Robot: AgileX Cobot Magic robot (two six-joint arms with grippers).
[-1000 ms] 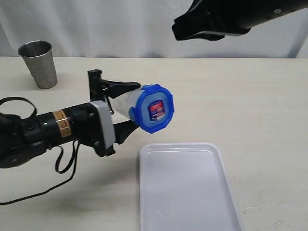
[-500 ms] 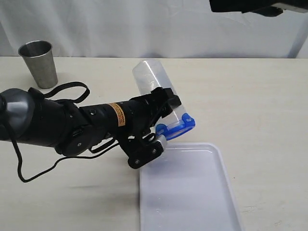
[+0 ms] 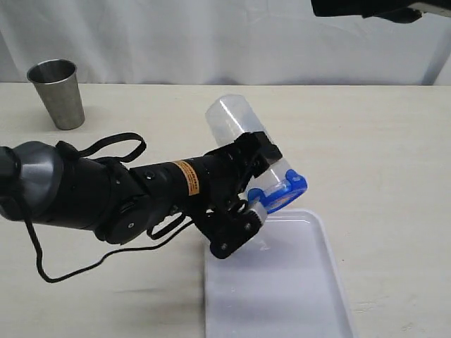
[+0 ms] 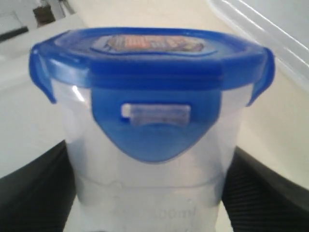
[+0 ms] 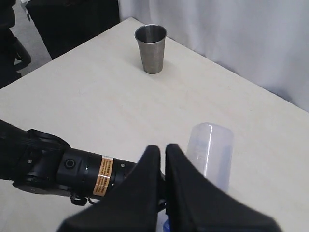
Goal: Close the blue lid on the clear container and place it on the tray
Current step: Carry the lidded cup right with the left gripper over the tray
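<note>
1. A steel cup stands upright at the far left of the bench, well apart from the work.
2. The left claw grips the clear container across its body, jaws wide around it, tilting it lid-end down towards the tray.
3. The blue lid is on the container, with the flap that shows snapped down, and hangs just above the tray's far rim.
4. The tray lies flat, apparently waiting to take the container.
5. The right claw hangs high, pinched shut and empty, seemingly kept out of the way.
</note>
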